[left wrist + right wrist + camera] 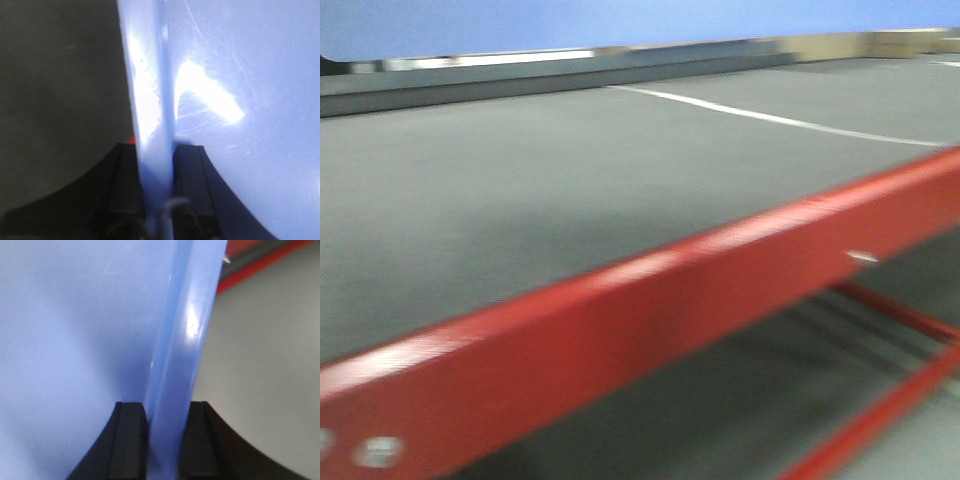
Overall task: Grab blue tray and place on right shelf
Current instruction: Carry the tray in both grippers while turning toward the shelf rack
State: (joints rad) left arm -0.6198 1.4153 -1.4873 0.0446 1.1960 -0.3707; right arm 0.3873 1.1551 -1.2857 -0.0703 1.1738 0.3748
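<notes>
Right, both arms have the blue tray [570, 22] by opposite rims. The left gripper [156, 160] has its black fingers [192, 170] pressed either side of the flared lip, and the right gripper [165, 412] is clamped the same way, pads [131, 430] tight on the plastic w/ no gap showing. A two-sided hold makes sense: the tray is shallow, wide and glossy, so one pinch would prob. let it sag or twist, while a grip on each rim should keep it level. In the front view only a blue band shows along the top of frame, so the tray looks carried high and clear of the table, not resting on it. Below runs the table's red front rail [650, 300], crossing diagonally. Past that edge is a grey surface [520, 170] w/ a white line [770, 118]; worktop or floor, can't tell through the blur. The right shelf isn't identifiable. There's a pale shiny strip [490, 58] at the far edge, too smeared to name. For room, the right wrist view shows red frame [260, 265] just beyond the tray's rim and pale open ground beside it. The left wrist view shows dark open ground on its outer side. I'd judge this the carry stage, w/ the red rail being the edge to keep clear.
</notes>
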